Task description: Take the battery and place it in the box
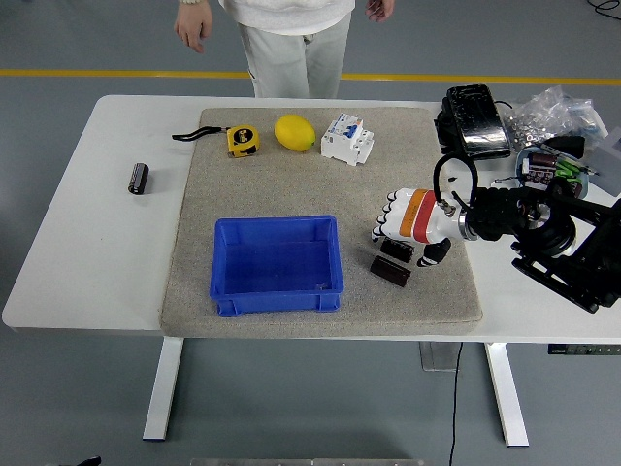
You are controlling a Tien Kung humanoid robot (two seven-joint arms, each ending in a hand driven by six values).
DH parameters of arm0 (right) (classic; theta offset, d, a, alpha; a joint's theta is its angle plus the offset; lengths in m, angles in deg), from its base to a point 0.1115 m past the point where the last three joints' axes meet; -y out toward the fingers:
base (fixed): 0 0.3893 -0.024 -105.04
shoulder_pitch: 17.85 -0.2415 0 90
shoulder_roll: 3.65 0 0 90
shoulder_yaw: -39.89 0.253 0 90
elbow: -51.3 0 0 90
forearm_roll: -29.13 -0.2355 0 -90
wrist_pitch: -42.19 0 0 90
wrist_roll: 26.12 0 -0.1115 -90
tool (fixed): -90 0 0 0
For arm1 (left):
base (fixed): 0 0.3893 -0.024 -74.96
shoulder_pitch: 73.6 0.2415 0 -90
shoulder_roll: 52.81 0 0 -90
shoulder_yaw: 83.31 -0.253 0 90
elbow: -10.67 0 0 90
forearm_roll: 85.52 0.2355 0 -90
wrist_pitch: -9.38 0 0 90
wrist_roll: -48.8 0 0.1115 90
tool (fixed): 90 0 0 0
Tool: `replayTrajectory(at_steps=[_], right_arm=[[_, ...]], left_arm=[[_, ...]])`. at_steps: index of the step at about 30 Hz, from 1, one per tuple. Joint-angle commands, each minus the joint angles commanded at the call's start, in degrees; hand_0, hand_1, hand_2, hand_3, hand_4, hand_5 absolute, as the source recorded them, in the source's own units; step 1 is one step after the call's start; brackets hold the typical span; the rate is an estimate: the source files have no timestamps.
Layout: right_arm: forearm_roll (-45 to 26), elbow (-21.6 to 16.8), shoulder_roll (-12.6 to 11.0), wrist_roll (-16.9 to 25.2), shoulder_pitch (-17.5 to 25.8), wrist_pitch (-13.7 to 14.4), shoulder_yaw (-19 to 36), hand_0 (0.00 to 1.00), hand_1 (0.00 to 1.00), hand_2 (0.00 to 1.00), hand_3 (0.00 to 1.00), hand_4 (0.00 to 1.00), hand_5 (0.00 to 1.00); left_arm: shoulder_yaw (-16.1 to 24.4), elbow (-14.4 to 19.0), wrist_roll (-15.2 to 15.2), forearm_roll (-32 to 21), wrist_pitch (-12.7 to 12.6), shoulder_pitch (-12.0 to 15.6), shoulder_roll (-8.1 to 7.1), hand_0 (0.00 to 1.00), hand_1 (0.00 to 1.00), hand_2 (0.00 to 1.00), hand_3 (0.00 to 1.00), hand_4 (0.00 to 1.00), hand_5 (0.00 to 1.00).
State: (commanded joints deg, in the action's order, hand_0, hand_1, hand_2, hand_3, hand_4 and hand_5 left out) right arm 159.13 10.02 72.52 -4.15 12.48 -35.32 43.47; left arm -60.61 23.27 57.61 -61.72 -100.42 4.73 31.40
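Two dark cylindrical batteries lie on the grey mat right of the blue box (277, 264): one (396, 249) directly under my right hand, the other (389, 271) just in front of it. A third battery (140, 179) lies on the bare white table at far left. My right hand (406, 231), white with an orange band, reaches in from the right and hovers over the nearer battery with its fingers (385, 221) spread towards the left and the thumb (436, 254) down beside it. It holds nothing. The box is empty. My left arm is out of view.
At the mat's back edge lie a yellow tape measure (243, 140), a lemon (294, 132) and a white circuit breaker (347, 138). A black device (475, 118), plastic bags and cables crowd the table's right end. A person (291, 39) stands at the far side, hands hanging free.
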Motion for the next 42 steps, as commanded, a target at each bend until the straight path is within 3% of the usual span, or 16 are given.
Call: replayTrajectory(at_steps=[12, 13, 18, 19, 32, 36, 37, 42], right_arm=[[0.00, 0.87, 0.46, 1.01, 0.78, 0.65, 0.54, 0.765, 0.712, 0.752, 0.747, 0.920, 0.247], [0.00, 1.03, 0.48, 1.20, 0.88, 0.86, 0.61, 0.708, 0.660, 0.705, 0.628, 0.856, 0.237], [0.00, 1.56, 0.48, 1.96, 1.19, 2.19, 0.86, 0.708, 0.660, 0.705, 0.628, 0.856, 0.237], [-0.06, 1.60, 0.44, 2.03, 1.26, 2.52, 0.85, 0.669, 0.631, 0.643, 0.582, 0.808, 0.225], [-0.50, 2.08, 0.42, 1.67, 1.05, 3.54, 0.61, 0.656, 0.623, 0.634, 0.585, 0.801, 0.219], [-0.19, 0.72, 0.17, 1.64, 0.65, 2.54, 0.49, 0.656, 0.623, 0.634, 0.585, 0.801, 0.219], [-0.12, 0.35, 0.10, 1.59, 0.55, 2.36, 0.39, 0.674, 0.646, 0.691, 0.629, 0.850, 0.228], [-2.17, -1.23, -0.52, 0.04, 0.65, 3.01, -1.40, 0.674, 0.646, 0.691, 0.629, 0.850, 0.228]], left_arm=[[-0.09, 0.09, 0.07, 0.04, 0.06, 0.15, 0.14, 0.676, 0.673, 0.749, 0.626, 0.644, 0.488], [-0.09, 0.11, 0.10, 0.10, 0.07, 0.13, 0.15, 0.676, 0.673, 0.756, 0.625, 0.642, 0.485], [-0.03, 0.17, 0.16, 0.31, 0.10, 0.06, 0.18, 0.676, 0.673, 0.756, 0.625, 0.642, 0.485], [-0.05, 0.19, 0.17, 0.34, 0.11, 0.05, 0.17, 0.676, 0.676, 0.758, 0.625, 0.642, 0.485], [-0.55, 0.37, 0.05, 0.21, 0.22, -0.58, 0.10, 0.676, 0.673, 0.756, 0.625, 0.641, 0.488], [-0.20, 0.31, 0.17, 0.61, 0.27, -0.56, -0.02, 0.676, 0.673, 0.756, 0.625, 0.641, 0.488], [-0.19, 0.29, 0.16, 0.62, 0.24, -0.53, -0.03, 0.675, 0.670, 0.755, 0.625, 0.641, 0.488], [0.02, 0.26, 0.28, 0.94, 0.27, -0.53, -0.17, 0.675, 0.670, 0.755, 0.625, 0.641, 0.488]])
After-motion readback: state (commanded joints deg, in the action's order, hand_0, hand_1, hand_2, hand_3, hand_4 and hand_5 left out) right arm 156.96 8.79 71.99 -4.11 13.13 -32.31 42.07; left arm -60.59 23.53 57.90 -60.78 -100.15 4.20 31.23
